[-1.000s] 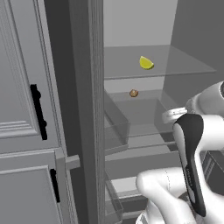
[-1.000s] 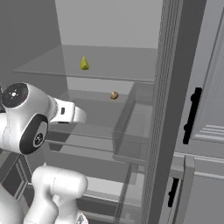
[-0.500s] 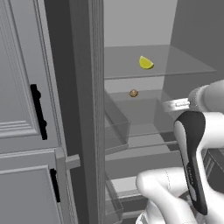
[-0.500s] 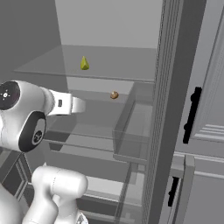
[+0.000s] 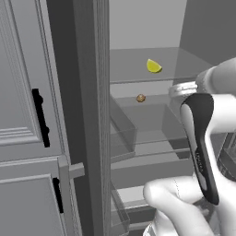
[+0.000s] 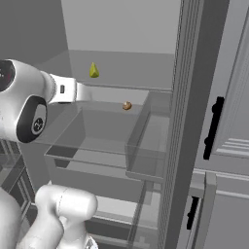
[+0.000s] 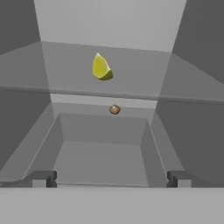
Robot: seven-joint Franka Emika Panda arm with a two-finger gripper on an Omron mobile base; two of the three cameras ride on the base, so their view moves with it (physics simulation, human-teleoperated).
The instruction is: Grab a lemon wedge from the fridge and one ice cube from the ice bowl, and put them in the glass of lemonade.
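- Left base view: no brand, label or writing can be read on any surface.
- The fridge [image 5: 92,115] stands open, its dark grey door edge running upright through the middle of the picture; behind it lie pale inner shelves and clear drawers.
- The lemon wedge [image 5: 153,66] lies on the upper glass shelf [image 5: 133,73], toward the front.
- A small round brown thing [image 5: 141,98] sits on the shelf below, just under and a little left of the wedge.
- To the left hangs a light grey panelled cabinet [image 5: 23,115] with black handles [image 5: 40,117].
- The white arm rises at the lower right, its wrist reaching in toward the shelves.

- Right base view: again no legible lettering.
- The lemon wedge [image 6: 94,71] stands on the upper shelf, the brown thing [image 6: 127,105] lower and to its right, above a clear drawer [image 6: 146,141].
- The arm's wrist points from the left into the fridge, well short of the wedge.
- The fridge's door edge [image 6: 182,121] rises right of centre, with the panelled cabinet [image 6: 233,97] and black handle [image 6: 213,127] beyond it.

- Hand view: no writing here.
- The gripper [image 7: 111,178] is spread wide, holding nothing; one dark fingertip [image 7: 41,178] shows at the lower left, the other at the lower right.
- The lemon wedge [image 7: 101,68] rests on the shelf ahead, above centre, apart from the fingers.
- The brown thing [image 7: 114,109] sits below it on the lower shelf, above the open drawer [image 7: 100,157].
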